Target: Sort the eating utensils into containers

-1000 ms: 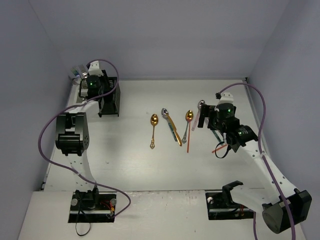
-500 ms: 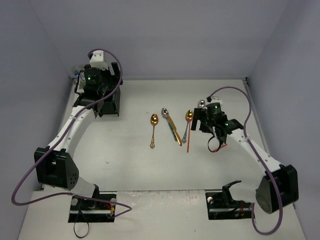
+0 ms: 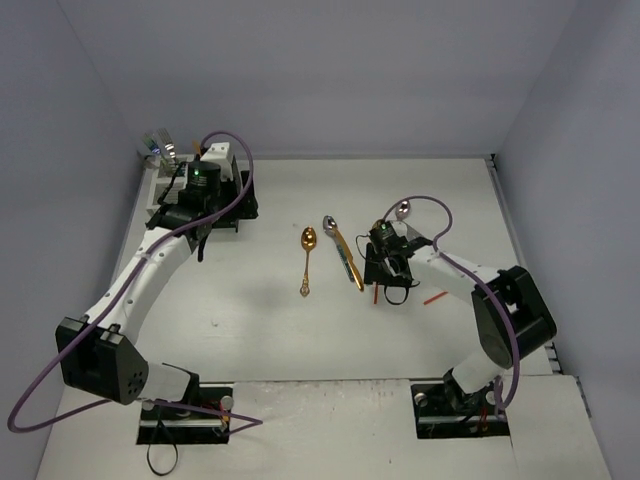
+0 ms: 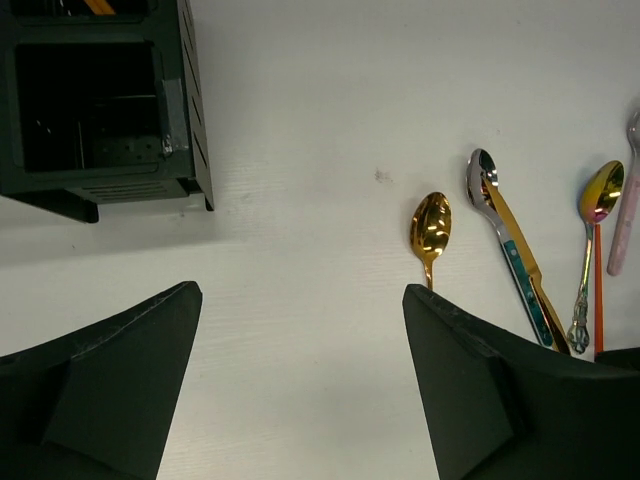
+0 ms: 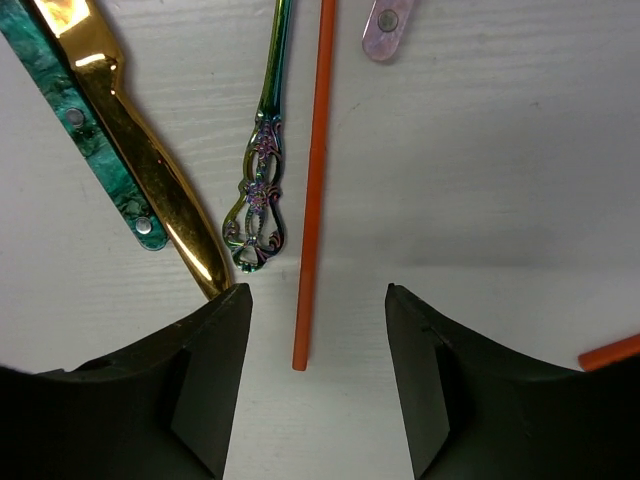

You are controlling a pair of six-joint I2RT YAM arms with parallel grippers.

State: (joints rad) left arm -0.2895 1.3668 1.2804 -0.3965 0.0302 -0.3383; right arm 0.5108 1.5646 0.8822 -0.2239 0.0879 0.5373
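Observation:
Several eating utensils lie in a row mid-table: a gold spoon, a teal-handled piece beside a gold handle, an iridescent ornate spoon, an orange chopstick and a pink handle. My right gripper is low over the table, open, its jaws either side of the chopstick's near end without touching it. My left gripper is open and holds nothing, just in front of the black container. The white container stands left of the black one, partly hidden by the arm.
A second orange chopstick lies to the right of my right gripper. A silver spoon bowl shows behind it. Utensil ends stick up from the white container at the back-left corner. Walls close in the table on three sides.
My left gripper opened and drew back from above the black container toward the table. My right gripper swung left to the orange chopstick and narrowed its jaws around it.

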